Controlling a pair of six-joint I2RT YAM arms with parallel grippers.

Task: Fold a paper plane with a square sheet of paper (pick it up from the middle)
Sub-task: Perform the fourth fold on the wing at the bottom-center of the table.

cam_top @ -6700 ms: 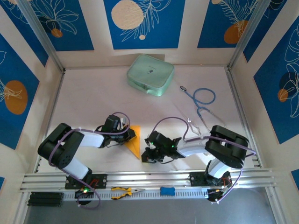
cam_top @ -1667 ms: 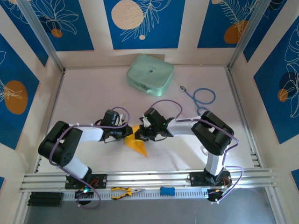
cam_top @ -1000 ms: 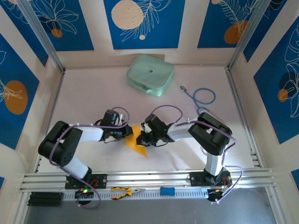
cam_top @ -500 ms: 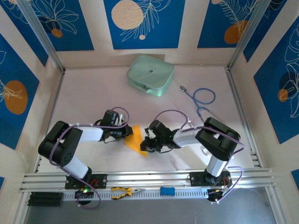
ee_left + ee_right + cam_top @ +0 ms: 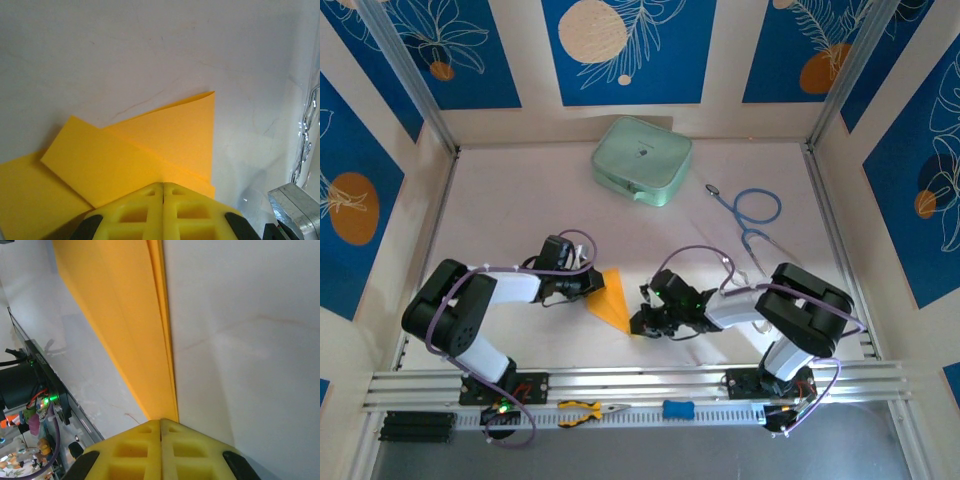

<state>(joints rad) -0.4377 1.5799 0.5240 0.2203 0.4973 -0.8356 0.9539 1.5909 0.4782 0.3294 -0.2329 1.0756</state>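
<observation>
Having slid along the paper plane [image 5: 613, 304], right gripper [image 5: 639, 325] closed; left gripper [image 5: 597, 287] closed too.

Blue floral wall panels [image 5: 620, 50], white table [image 5: 510, 200] — evenly lit

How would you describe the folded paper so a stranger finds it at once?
On the white table, look near the front, between the left claw and the right claw. The folded paper lies flat there, a pointed wedge. Unlike the pale green case at the back, it is thin and bright orange-yellow.
</observation>
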